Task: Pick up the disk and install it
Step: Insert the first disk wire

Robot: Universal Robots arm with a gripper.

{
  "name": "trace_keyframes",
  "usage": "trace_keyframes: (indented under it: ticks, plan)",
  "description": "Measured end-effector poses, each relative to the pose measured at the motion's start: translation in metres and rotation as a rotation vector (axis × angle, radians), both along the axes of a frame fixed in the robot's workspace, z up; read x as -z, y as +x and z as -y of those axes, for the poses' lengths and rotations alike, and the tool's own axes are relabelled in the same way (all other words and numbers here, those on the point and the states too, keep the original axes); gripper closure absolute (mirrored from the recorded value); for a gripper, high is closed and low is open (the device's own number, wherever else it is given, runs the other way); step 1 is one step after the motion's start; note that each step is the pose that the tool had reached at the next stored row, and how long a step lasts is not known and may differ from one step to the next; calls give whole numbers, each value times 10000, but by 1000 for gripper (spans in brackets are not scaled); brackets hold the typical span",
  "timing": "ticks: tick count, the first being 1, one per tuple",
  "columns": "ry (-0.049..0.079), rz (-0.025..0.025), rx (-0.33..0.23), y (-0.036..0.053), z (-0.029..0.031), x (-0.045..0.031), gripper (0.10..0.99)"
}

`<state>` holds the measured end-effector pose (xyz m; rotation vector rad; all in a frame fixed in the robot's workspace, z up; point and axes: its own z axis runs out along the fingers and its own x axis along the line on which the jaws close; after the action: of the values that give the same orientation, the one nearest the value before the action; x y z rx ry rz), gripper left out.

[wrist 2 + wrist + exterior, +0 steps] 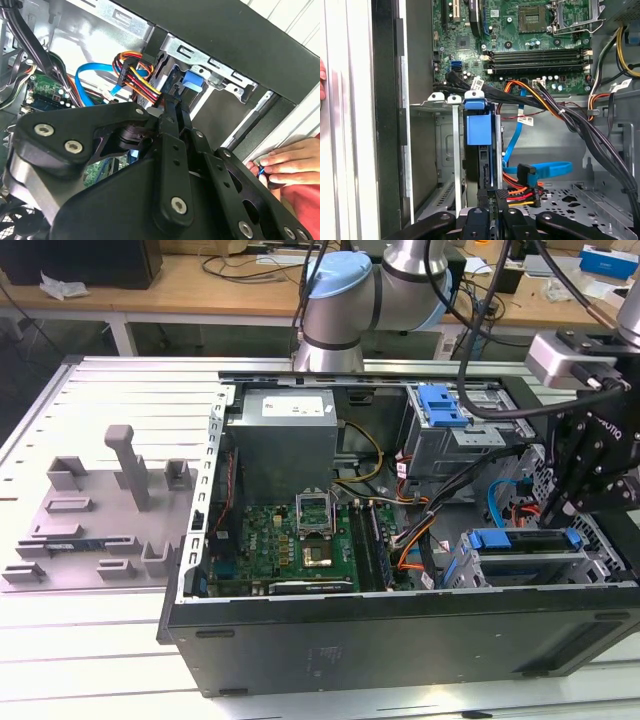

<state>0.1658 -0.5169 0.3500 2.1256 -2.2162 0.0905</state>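
Closest to you in the first wrist view, the black two-finger gripper [491, 206] has its fingers drawn narrowly together, pinching the rear edge of the flat silver-metal disk with its blue plastic bracket [479, 127]. The disk stands on edge inside the bare-metal drive cage [447, 145], at the front corner of the open black computer case [400, 635]. Beyond the cage you see the bundle of black, orange and blue cables [545, 105], then the green motherboard [520, 35]. A person's hand [287, 165] is out beyond the case's outer edge.
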Motion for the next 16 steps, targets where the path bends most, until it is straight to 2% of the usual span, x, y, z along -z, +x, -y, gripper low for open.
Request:
trace_keyframes:
  ticks: [16]
  plan:
    - [0, 0, 2, 0, 9, 80, 918]
